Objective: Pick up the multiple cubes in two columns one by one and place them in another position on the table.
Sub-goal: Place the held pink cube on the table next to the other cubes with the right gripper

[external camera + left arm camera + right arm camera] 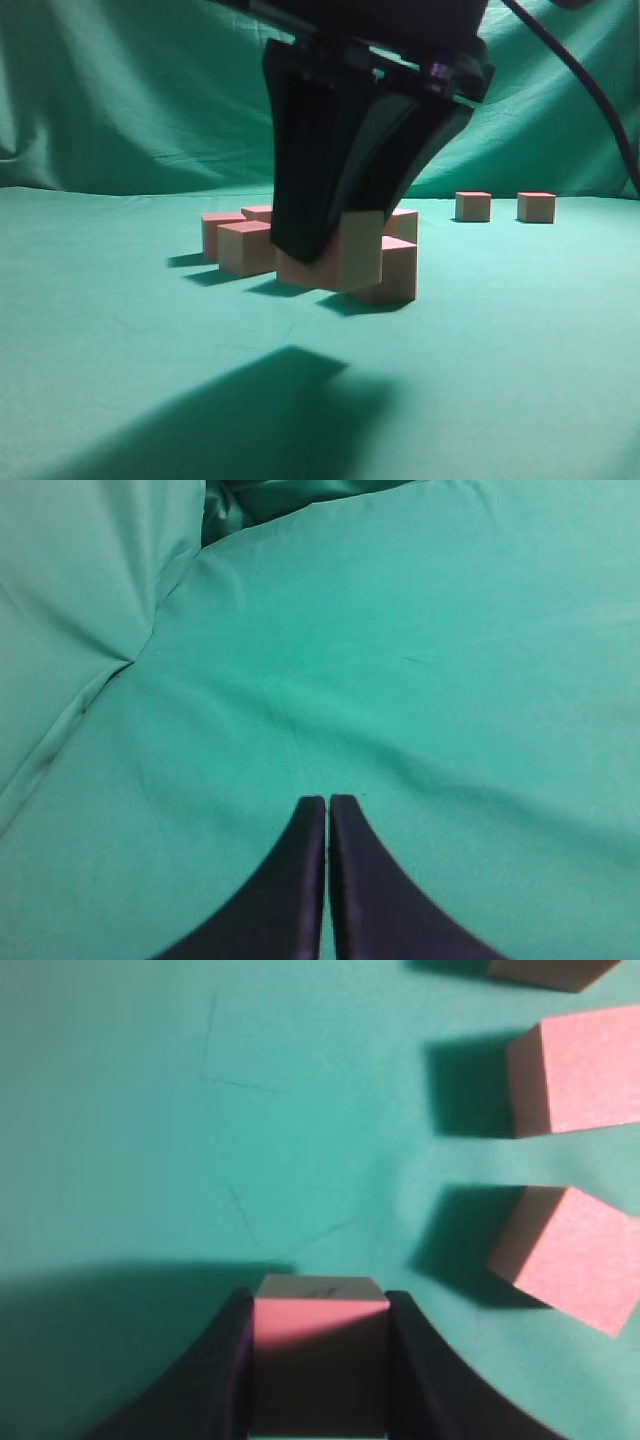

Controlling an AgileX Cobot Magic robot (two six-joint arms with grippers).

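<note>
Right gripper (pixel 320 1360) clamps one cube (pixel 320 1345) (left gripper (pixel 327 810) closed, empty)

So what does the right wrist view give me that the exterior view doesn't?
Only the right wrist view shows the right gripper from above, its fingers pressed on both sides of the held cube, plus the pink top faces of neighbouring cubes on the right. Only the exterior view shows the two cubes set apart at the far right, the draped backdrop, and the held cube tilted, its lower edge clear of the table. Both show the gripper shut on one cube beside the cluster.
</note>
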